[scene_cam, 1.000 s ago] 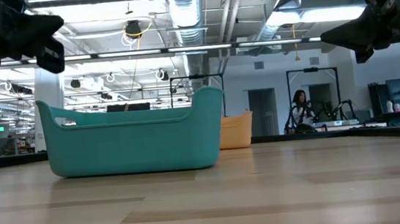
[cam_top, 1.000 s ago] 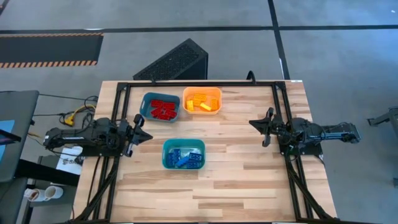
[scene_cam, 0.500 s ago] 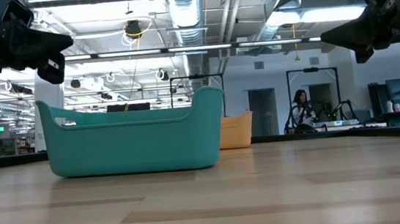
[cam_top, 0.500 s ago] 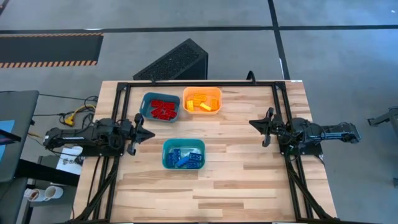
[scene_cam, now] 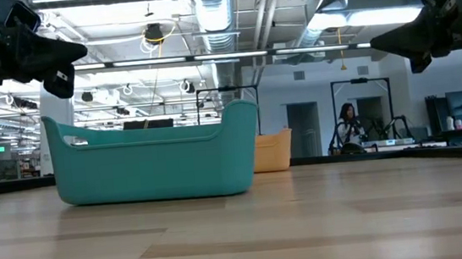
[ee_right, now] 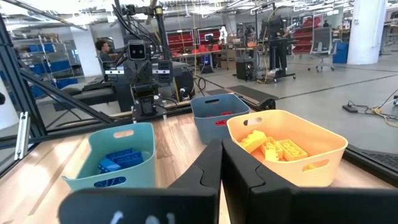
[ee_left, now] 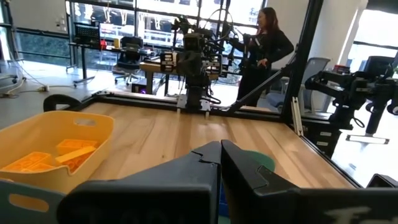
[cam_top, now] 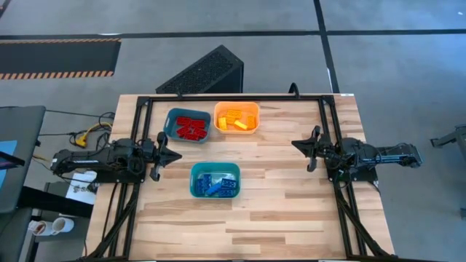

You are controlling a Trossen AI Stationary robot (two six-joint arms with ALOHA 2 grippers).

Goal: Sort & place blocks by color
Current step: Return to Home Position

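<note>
The blocks lie sorted in three trays. Red blocks [cam_top: 191,127] fill a blue-grey tray [cam_top: 172,116], yellow blocks [cam_top: 237,121] an orange tray [cam_top: 253,109], and blue blocks [cam_top: 216,185] a teal tray [cam_top: 195,175]. My left gripper [cam_top: 177,154] hovers shut over the table's left part, left of the trays, holding nothing. My right gripper [cam_top: 294,143] hovers shut over the right part, pointing at the trays, also holding nothing. The right wrist view shows the blue blocks [ee_right: 121,158], yellow blocks [ee_right: 273,148] and a few red blocks [ee_right: 224,122].
Bare wooden tabletop [cam_top: 284,211] stretches between the trays and the near edge. A black frame rail [cam_top: 233,97] runs along the far edge. In the low view the teal tray [scene_cam: 154,167] stands in front of the orange tray [scene_cam: 274,151]. People show in the room beyond.
My left gripper has dipped a little and turned slightly, staying above the table. My right arm and the trays have kept still.
</note>
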